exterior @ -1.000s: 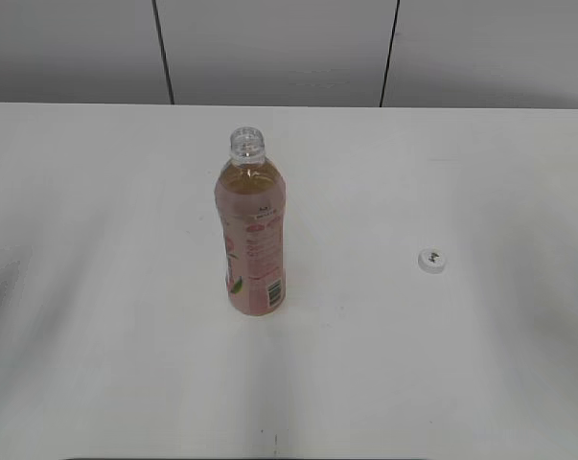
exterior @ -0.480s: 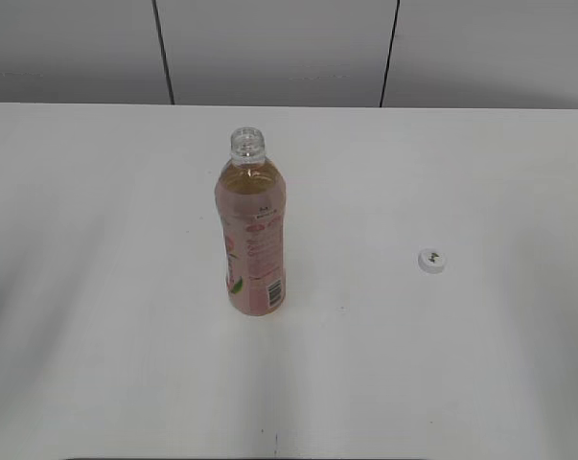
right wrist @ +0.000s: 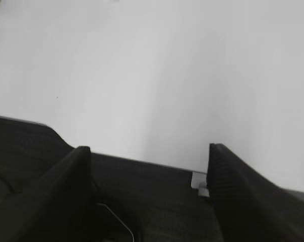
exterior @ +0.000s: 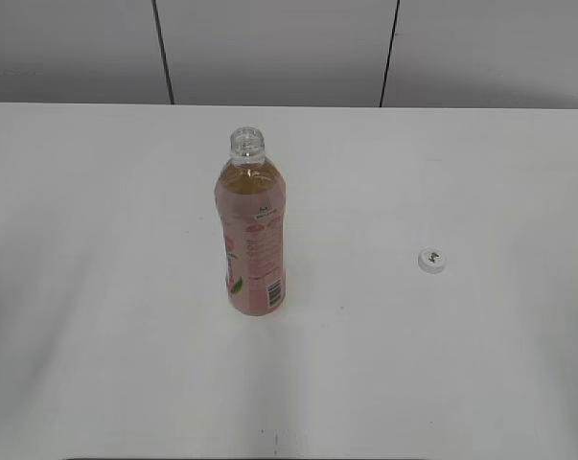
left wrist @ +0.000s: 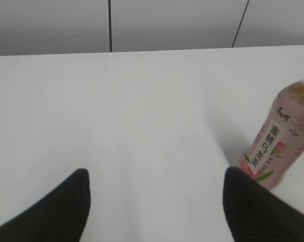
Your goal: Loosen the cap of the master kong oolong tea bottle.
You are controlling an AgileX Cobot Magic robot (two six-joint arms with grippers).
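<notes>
Standing bottle (left wrist: pixel 280 136) beside left gripper (left wrist: pixel 154 201)

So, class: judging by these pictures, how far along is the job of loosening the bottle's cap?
It looks finished. The cap lies on the table, apart from the bottle, whose threaded neck stands open. Nothing is in hand: the left pincer and right pincer are open and empty. Nothing visible remains.
</notes>
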